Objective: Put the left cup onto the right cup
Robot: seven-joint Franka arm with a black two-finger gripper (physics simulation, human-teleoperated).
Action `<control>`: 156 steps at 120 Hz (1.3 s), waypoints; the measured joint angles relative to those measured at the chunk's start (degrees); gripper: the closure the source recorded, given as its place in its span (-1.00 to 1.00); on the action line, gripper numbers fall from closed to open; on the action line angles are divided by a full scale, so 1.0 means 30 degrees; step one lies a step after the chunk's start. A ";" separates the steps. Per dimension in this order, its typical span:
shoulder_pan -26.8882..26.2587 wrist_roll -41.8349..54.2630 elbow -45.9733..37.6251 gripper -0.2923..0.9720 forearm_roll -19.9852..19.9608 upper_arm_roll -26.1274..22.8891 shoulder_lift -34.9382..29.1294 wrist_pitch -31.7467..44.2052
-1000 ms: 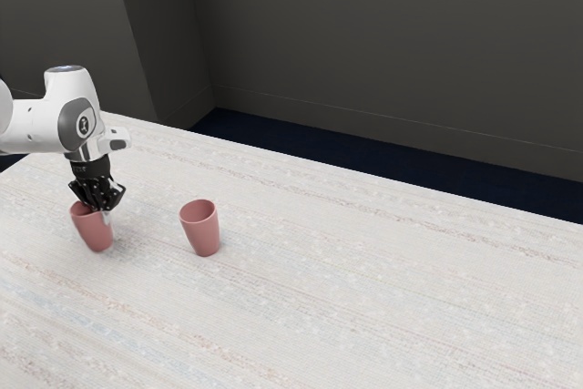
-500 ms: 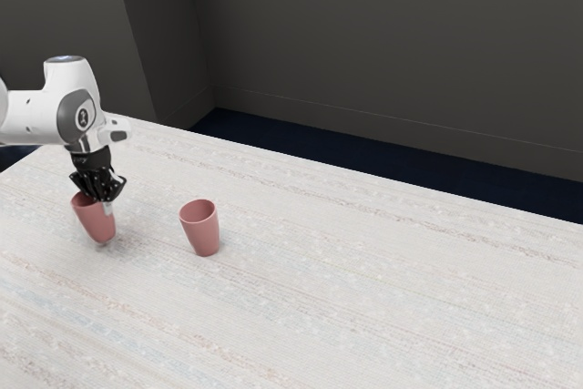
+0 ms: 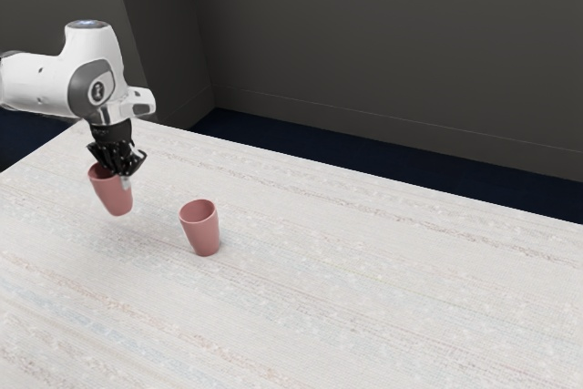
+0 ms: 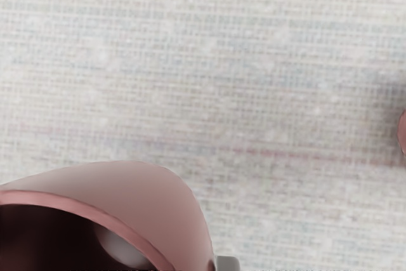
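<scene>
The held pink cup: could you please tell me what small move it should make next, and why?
Probably carry it toward the exterior view's right, rising a little: the held cup, clamped in the gripper, hangs clear of the table, and the standing cup lies apart on that side, not yet beneath it.

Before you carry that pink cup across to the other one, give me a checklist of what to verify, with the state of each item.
1. Grip: hand shut on the left cup at its rim: ok.
2. Left cup off the table: ok, it hangs in the air.
3. Right cup standing upright, mouth up: ok.
4. Space between the two cups free: ok, bare table there.
5. Left cup high enough to clear the right cup's rim: cannot tell from this angle.
6. Left cup lined up above the right cup: not ok, it is off to the exterior view's left of it.
</scene>
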 joint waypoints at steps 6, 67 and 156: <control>-0.0076 -0.0276 0.0296 0.70 0.0058 -0.0209 -0.0022 -0.0244; -0.0382 -0.3093 0.2729 0.70 0.1048 -0.2039 -0.0039 -0.2996; -0.0439 -0.7668 0.4240 0.70 0.0992 -0.5191 0.0337 -0.4977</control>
